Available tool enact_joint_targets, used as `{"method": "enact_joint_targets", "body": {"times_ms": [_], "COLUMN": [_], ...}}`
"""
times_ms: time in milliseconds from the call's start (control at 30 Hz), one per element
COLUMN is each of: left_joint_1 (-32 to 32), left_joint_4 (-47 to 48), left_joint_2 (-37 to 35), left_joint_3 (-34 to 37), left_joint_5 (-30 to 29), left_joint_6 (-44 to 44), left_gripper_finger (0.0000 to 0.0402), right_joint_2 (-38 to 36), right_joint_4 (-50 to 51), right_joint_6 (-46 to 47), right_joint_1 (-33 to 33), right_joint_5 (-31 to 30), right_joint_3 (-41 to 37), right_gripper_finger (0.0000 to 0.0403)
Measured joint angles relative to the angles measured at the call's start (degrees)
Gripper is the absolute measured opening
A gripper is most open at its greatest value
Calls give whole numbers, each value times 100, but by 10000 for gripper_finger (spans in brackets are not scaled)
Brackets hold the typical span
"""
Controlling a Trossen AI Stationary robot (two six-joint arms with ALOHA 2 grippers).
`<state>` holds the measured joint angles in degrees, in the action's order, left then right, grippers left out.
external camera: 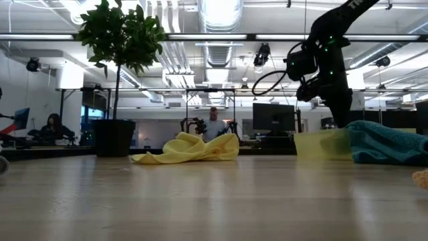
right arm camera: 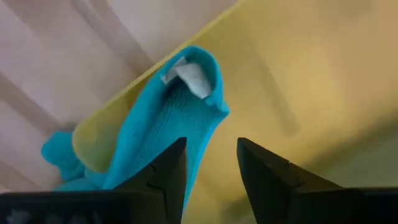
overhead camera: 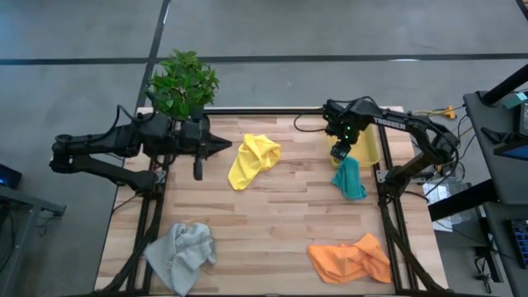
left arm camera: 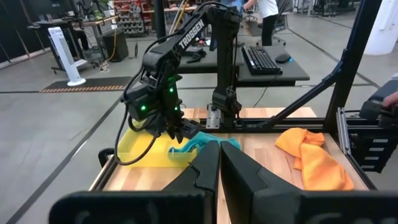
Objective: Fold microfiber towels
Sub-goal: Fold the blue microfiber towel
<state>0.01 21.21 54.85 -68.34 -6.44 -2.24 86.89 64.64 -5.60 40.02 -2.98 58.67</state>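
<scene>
Right gripper (overhead camera: 341, 152), jaws parted and holding nothing, hangs over the rigid yellow plastic bin (overhead camera: 368, 153), directly above the soft teal microfiber towel (overhead camera: 349, 178) draped over the bin's front wall onto the table; left gripper (overhead camera: 221, 145) waits shut, well away.

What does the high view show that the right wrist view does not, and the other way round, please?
Only the high view shows the yellow towel, grey towel, orange towel, the plant and the waiting left gripper, shut, at the table's left. Only the right wrist view shows the white tag on the teal towel and the right gripper open over it. Both show that towel draped over the yellow bin's rim.
</scene>
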Motion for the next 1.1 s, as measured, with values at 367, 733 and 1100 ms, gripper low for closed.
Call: {"method": "enact_joint_targets", "body": {"times_ms": [367,733,1100], "left_joint_1": [0,0,2], "left_joint_4": [-167,-187,-271], "left_joint_2": [81,152,179], "left_joint_3": [-7,-7,-2], "left_joint_5": [0,-2,-2], "left_joint_6": [2,4,4], "left_gripper_finger": [0,0,0], "right_joint_2": [32,513,644], "right_joint_4": [-487,-613,-704], "right_joint_6": [-108,-587,-709], "right_joint_1": [32,30,30], "right_joint_5": [9,-2,-2], "right_joint_3": [44,-25,-50], "right_gripper_finger": [228,204,85]}}
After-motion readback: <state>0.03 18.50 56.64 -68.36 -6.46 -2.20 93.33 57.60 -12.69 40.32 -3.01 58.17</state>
